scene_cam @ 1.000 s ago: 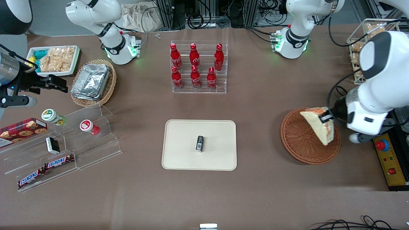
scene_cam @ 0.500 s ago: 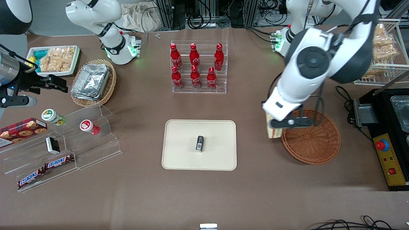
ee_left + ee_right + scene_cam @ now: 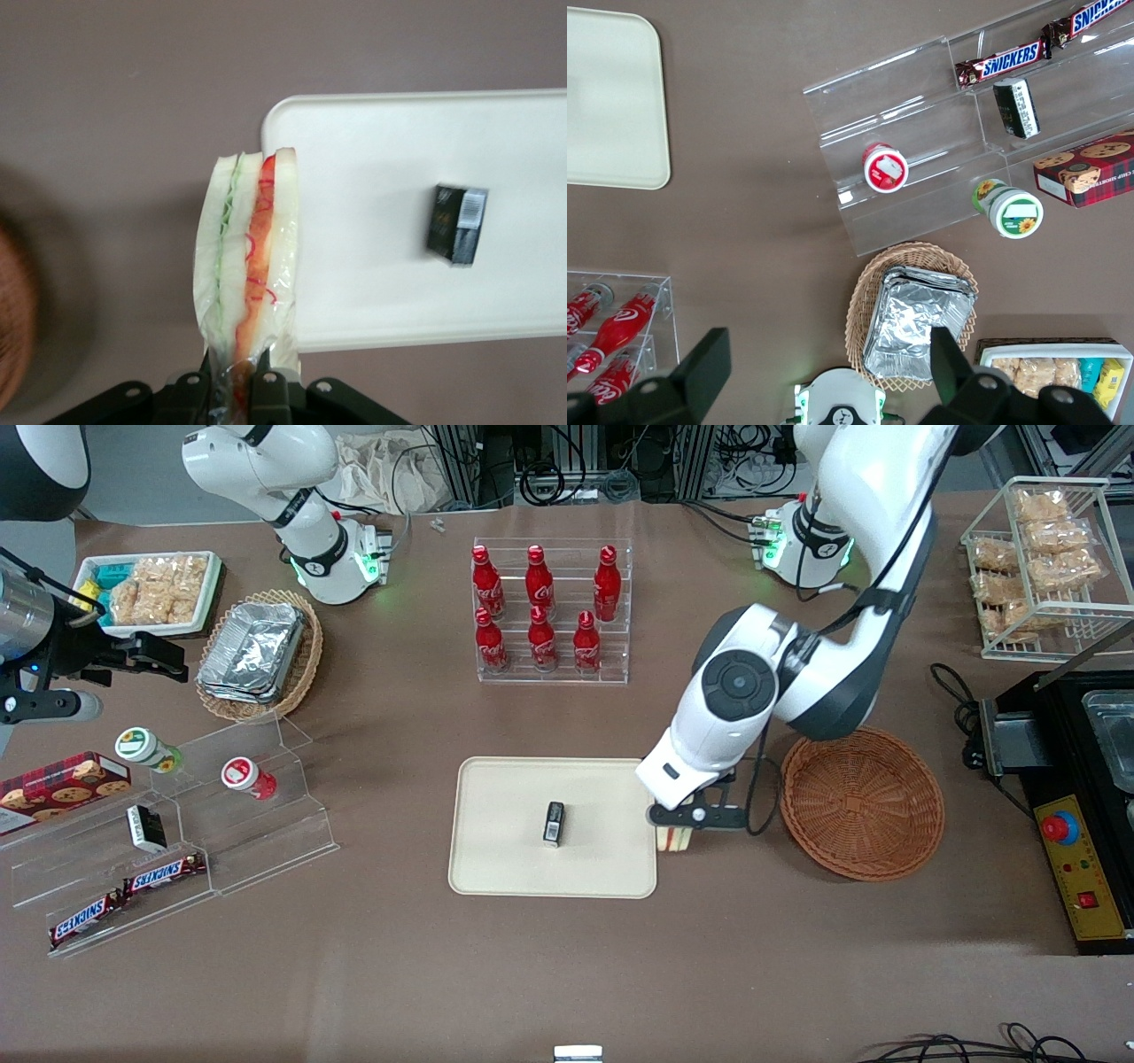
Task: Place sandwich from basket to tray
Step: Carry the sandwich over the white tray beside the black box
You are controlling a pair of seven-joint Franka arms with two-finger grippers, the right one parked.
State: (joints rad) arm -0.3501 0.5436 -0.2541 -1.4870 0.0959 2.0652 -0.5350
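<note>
Hand [image 3: 680,834] grips unlabelled sandwich [image 3: 249,257] at tray [image 3: 496,868] edge.

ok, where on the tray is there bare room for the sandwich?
The tool holds the sandwich at the tray edge nearest the basket. A small black packet lies mid-tray; bare strips run between it and each rim, widest toward the parked arm's end.
</note>
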